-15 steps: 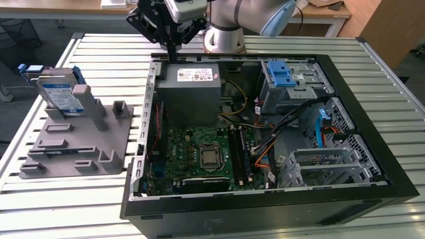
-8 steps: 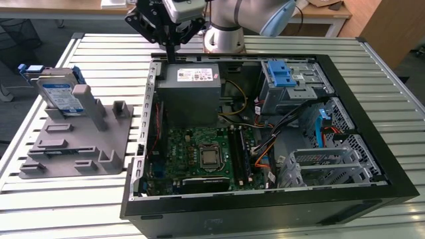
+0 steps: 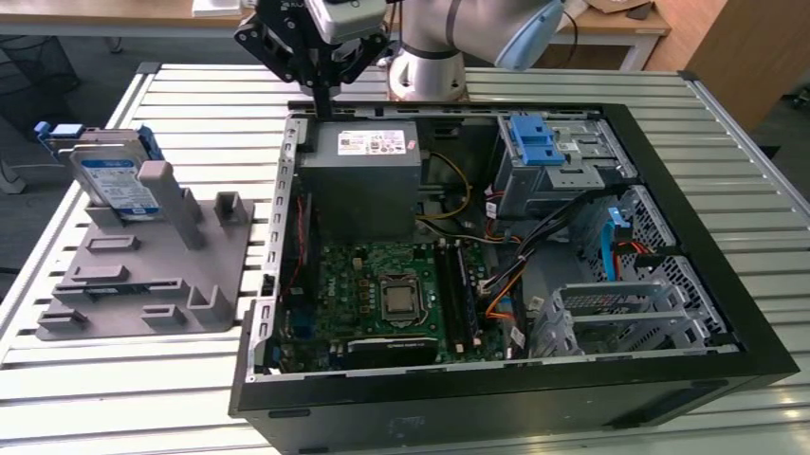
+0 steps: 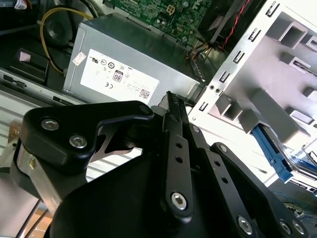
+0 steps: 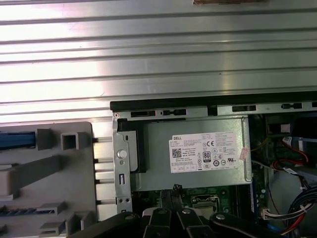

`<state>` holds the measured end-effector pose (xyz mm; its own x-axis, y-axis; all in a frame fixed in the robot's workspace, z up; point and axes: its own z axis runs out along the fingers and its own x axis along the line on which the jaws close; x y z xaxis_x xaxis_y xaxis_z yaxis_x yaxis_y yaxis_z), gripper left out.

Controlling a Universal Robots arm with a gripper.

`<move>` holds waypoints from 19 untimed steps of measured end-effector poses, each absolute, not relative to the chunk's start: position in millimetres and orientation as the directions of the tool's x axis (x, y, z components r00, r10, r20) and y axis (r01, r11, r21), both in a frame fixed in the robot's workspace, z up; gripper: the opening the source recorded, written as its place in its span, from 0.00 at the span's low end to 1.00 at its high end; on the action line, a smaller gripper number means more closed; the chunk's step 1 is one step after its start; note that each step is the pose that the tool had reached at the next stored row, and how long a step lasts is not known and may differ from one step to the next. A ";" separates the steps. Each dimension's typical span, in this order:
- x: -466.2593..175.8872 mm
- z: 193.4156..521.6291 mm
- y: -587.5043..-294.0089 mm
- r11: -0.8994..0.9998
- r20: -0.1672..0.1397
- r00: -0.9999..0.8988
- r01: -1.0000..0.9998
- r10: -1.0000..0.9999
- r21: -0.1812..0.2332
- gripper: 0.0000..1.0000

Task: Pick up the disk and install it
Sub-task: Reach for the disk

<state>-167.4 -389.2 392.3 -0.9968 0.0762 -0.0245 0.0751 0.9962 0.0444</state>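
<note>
The tool (image 3: 322, 102) hovers above the computer case's (image 3: 506, 403) rear edge, fingers pinched together, empty. The disk (image 3: 112, 180) stands upright in the grey fixture (image 3: 139, 284), exterior view's left.

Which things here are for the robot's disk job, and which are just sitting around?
For the job: disk, standing in the grey holder; claw, shut and empty; computer case.
Just sitting around: power supply; motherboard; blue latch.
</note>
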 end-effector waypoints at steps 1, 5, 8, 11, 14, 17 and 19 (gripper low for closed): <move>-168.0 392.3 -389.2 0.996 -0.024 -0.997 0.075 0.076 0.044 0.11; -169.5 392.1 -389.0 0.996 -0.024 -0.997 0.075 0.076 0.044 0.11; -170.1 392.1 -389.0 0.996 -0.024 -0.997 0.075 0.076 0.044 0.11; -171.1 391.9 -388.9 0.996 -0.024 -0.997 0.075 0.076 0.044 0.11; -172.3 391.8 -388.6 0.996 -0.024 -0.997 0.075 0.076 0.044 0.11; -173.3 391.7 -388.2 0.996 -0.023 -0.997 0.075 0.076 0.044 0.11; -174.0 391.5 -388.1 0.996 -0.023 -0.997 0.075 0.076 0.044 0.11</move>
